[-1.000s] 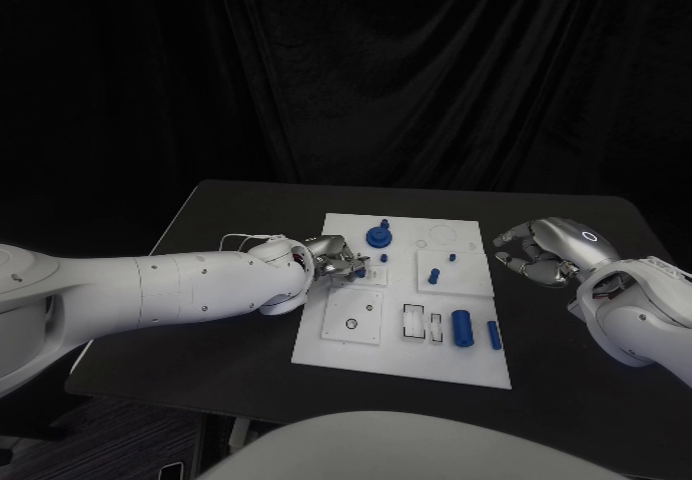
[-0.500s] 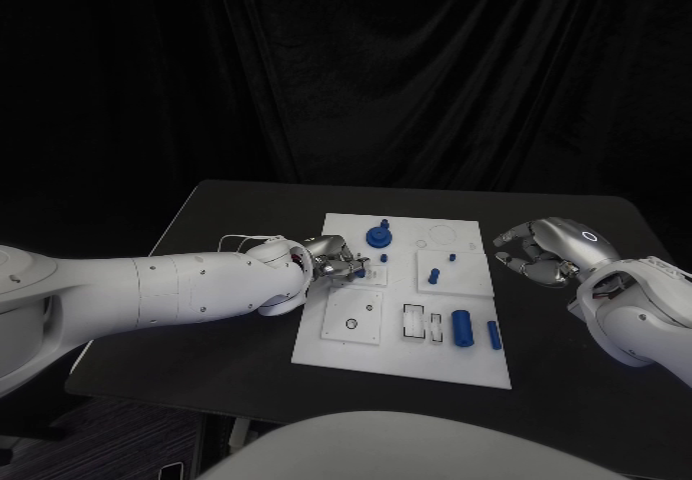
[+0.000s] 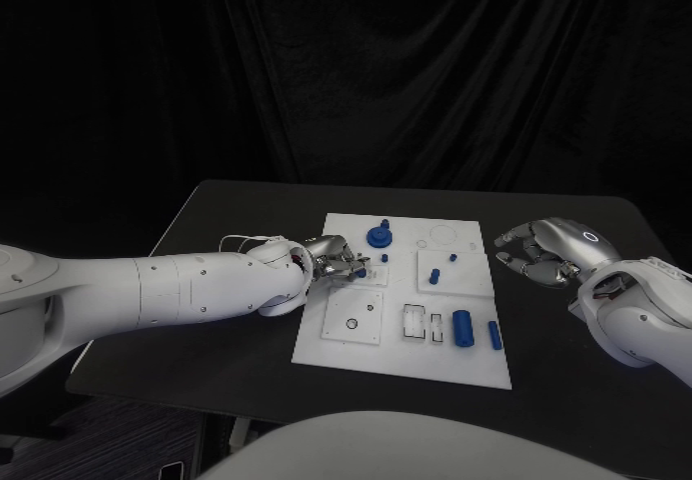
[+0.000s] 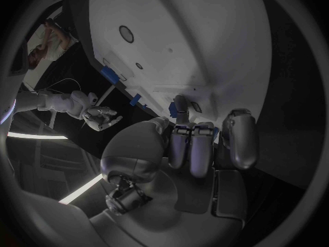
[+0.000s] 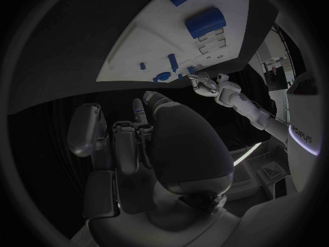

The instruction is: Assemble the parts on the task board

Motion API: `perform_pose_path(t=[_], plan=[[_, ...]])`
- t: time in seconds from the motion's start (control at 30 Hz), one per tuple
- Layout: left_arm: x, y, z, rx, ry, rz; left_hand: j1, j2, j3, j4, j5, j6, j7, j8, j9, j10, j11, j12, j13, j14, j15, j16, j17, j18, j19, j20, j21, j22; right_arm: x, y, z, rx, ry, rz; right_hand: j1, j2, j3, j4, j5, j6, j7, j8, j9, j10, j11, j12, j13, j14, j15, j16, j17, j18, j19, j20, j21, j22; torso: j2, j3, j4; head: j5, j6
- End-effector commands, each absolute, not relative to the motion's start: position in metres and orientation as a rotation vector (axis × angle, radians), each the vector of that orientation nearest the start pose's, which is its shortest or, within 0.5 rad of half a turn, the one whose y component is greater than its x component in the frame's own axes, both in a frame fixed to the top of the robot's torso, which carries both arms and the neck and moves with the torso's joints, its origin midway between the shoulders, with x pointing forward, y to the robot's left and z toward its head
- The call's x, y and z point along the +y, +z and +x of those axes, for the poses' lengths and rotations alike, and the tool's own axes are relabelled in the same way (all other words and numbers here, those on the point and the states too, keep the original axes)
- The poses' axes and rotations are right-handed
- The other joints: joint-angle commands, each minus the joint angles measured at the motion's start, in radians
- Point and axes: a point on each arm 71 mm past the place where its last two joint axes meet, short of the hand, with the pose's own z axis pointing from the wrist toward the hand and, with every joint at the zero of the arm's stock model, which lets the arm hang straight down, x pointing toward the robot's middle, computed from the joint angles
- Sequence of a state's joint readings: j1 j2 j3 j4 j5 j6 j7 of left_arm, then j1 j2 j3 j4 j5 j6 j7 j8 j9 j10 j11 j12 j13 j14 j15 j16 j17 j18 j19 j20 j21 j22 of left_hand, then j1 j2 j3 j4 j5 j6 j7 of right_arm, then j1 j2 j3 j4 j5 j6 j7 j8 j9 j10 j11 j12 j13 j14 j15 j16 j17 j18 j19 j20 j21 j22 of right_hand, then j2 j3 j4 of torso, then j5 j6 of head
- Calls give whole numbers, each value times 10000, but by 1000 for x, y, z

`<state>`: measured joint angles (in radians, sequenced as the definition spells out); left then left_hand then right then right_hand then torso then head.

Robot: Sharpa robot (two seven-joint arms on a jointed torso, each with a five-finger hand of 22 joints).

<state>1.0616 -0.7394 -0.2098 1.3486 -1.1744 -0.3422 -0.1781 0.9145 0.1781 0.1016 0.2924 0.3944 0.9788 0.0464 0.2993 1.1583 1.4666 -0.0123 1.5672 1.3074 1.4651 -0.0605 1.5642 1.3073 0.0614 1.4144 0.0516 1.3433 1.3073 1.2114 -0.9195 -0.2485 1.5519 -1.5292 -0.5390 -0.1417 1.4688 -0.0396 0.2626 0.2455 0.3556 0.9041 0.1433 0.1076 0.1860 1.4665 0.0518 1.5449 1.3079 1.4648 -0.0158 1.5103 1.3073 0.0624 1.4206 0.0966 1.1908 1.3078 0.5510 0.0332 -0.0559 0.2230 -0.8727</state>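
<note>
The white task board (image 3: 433, 350) lies mid-table. My left hand (image 3: 338, 259) rests over the board's left edge and pinches a small blue part (image 4: 180, 111) between its fingertips, close above the board (image 4: 199, 33). My right hand (image 3: 544, 252) hovers just off the board's right edge, its fingers loosely bent and apart with nothing in them (image 5: 130, 142). A blue peg on a round base (image 3: 379, 236) stands at the board's far side. A thick blue cylinder (image 3: 463, 327) and a slim blue bar (image 3: 495, 335) lie near the front right.
Small blue pegs (image 3: 450, 258) (image 3: 434, 273) stand in the board's middle right. Black table (image 3: 216, 330) surrounds the board, with bare room on the left and front. Black curtain hangs behind.
</note>
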Motion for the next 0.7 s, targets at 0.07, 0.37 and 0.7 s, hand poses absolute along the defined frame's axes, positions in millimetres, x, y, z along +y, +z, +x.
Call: perform_pose_path(t=[0.07,0.37,0.7], plan=[[210,-324,452,20050,-6083,-1631,192,-7,138,-8,348,164,-65,3,-129,1042,-115,36,2634,1057,-94,66,2635,-19,93,-73,87,1574,-238,-236,451,16263,5168,-1619,-24,-70,75,11,55,18,13,-67,-13,414,95,-62,1819,751,56,-36,1835,199,-50,-9,-15,1508,0,-2,6,0,1],[210,-325,451,20135,-6008,-1662,374,-142,211,-3,693,860,-245,118,-324,1042,-269,36,2634,1057,-219,66,2635,-101,340,-179,398,1767,-237,-236,451,16258,5180,-1625,-24,-70,75,11,55,18,13,-67,-13,414,95,-62,1819,751,56,-36,1835,199,-50,-9,-15,1508,-4,2,0,-11,1],[210,-325,451,20077,-6031,-1671,526,-262,300,-21,823,759,-235,-146,-560,1042,-291,36,2634,1057,-265,66,2635,-96,336,-242,351,1776,-239,-241,449,16347,5140,-1589,-24,-70,75,11,55,18,13,-67,-13,414,95,-62,1819,751,56,-36,1835,199,-50,-9,-15,1508,-2,3,-13,29,1]])
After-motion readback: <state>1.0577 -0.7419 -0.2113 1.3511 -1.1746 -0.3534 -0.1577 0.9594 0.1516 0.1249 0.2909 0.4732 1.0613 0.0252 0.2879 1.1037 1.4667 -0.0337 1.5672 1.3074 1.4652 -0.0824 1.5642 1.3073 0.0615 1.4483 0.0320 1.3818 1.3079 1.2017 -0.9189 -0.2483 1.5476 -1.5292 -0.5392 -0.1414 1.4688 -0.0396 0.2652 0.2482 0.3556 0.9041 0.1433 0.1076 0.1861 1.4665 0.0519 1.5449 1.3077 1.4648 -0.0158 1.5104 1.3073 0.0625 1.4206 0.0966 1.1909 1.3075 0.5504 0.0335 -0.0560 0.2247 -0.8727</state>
